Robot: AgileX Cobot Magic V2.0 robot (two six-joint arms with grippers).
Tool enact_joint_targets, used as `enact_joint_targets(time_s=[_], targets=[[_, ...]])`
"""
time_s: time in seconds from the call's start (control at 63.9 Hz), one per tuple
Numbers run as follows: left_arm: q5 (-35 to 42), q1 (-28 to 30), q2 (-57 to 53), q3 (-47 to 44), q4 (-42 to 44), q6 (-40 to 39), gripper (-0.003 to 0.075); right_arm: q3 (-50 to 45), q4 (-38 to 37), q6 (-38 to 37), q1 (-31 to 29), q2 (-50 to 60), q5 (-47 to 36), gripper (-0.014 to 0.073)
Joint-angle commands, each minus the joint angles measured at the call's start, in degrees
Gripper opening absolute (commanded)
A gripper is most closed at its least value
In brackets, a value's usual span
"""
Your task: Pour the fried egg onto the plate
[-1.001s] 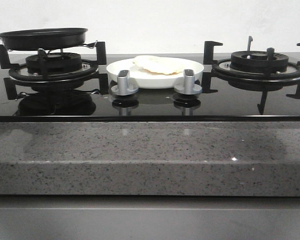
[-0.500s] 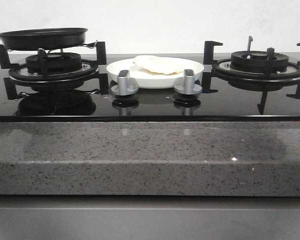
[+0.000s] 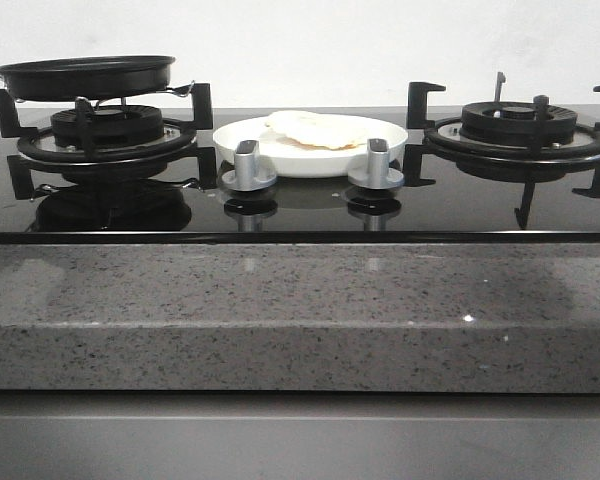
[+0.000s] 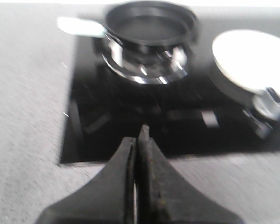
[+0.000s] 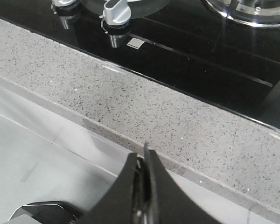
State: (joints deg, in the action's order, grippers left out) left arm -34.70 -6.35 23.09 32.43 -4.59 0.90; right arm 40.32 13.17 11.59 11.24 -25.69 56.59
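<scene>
The fried egg (image 3: 311,129) lies on the plate (image 3: 280,158); pouring looks done. My left gripper (image 4: 139,140) and right gripper (image 5: 144,161) are both closed, empty.

Left wrist view blurred; plate (image 4: 252,58) cut off at edge.

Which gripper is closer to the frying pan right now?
Left. The left gripper, shut, hangs over the counter edge facing the frying pan on its burner. The right gripper, shut, is back over the counter by the knobs, pan out of view.

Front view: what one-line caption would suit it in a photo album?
Fried egg lies on the white plate between two burners; empty-looking black pan sits on the left one.
</scene>
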Motion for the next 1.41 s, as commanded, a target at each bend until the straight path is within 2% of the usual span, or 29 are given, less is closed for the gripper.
enact_joint_targets(time_s=[0.0,0.203,0.422,0.594,1.392], targets=[[13.9,1.4,-5.2,-6.0,0.0,-0.4,-0.0019,1.2,0.5,0.5,-0.1,-0.3,-3.2,-0.0068],[30.9,3.3,-17.8,-25.1,-3.1,-0.4,-0.0019,1.2,0.5,0.5,-0.1,-0.3,-3.2,-0.0068],[39.3,3.3,-21.8,-32.7,-5.4,-0.4,-0.0019,1.2,0.5,0.5,-0.1,-0.3,-3.2,-0.0068],[36.9,3.3,-24.6,-33.1,-0.4,-2.0,-0.002,1.2,0.5,0.5,-0.1,-0.3,-3.2,-0.0068],[36.8,3.6,-24.5,-33.1,-0.1,-2.0,-0.0019,1.2,0.5,0.5,-0.1,-0.3,-3.1,-0.0068]])
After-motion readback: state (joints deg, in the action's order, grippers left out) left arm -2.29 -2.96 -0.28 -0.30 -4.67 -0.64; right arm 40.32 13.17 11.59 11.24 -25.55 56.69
